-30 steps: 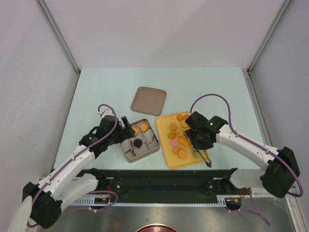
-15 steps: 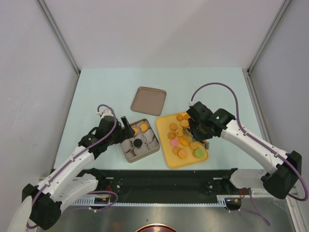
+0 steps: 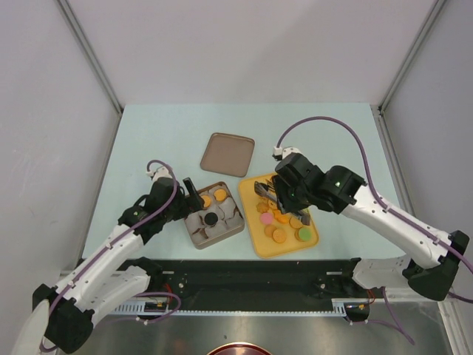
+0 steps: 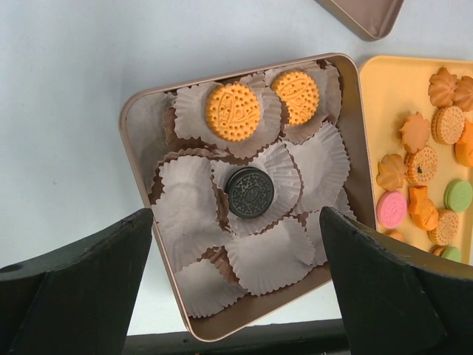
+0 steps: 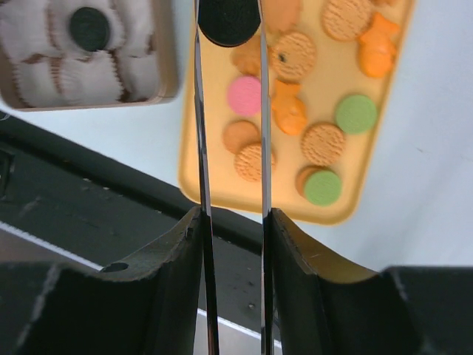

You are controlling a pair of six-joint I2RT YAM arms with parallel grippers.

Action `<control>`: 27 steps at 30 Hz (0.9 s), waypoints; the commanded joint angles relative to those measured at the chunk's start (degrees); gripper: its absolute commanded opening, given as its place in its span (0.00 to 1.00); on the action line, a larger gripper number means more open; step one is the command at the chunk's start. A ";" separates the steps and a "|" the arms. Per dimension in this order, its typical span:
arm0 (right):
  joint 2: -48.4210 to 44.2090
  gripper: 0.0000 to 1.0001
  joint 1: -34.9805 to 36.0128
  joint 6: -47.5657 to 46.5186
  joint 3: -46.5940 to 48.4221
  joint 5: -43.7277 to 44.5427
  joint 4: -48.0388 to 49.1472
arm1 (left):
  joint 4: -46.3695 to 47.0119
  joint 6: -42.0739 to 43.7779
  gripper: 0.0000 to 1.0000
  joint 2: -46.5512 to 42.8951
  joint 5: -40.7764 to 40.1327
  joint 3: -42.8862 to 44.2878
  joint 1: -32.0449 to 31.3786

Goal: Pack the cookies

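Note:
The brown tin [image 3: 235, 228] holds white paper cups, two orange cookies [image 4: 233, 111] and one black cookie [image 4: 250, 192]. My left gripper [image 4: 236, 222] hovers open over the tin's left side, holding nothing. Several orange, pink and green cookies [image 5: 356, 112] lie on the yellow tray [image 5: 369, 170]. My right gripper [image 5: 233, 214] is shut on thin metal tongs [image 5: 201, 148]. The tongs' tips pinch a black cookie [image 5: 229, 21] above the tray's left part, near the tin [image 5: 168, 81]. In the top view the right gripper [image 3: 284, 194] hangs over the tray [image 3: 259, 240].
The tin's brown lid [image 3: 228, 154] lies upside down behind the tin and tray. A black rail [image 3: 251, 270] runs along the table's near edge. Grey walls close in both sides of the table.
The right arm has swung left from the tray's front right corner, carrying the tongs across the tray toward the tin, and its jaws have narrowed a little. The left arm has hardly moved.

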 commanded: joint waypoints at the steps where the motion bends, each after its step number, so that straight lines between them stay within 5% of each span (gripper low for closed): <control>1: 3.17 0.37 4.87 0.35 4.75 -0.32 5.38 | -0.90 -0.05 1.00 -1.07 -1.93 3.19 0.46; 27: 17.94 0.38 10.50 -2.99 7.65 -4.10 12.86 | -1.87 0.39 1.00 -2.83 -2.20 1.34 1.07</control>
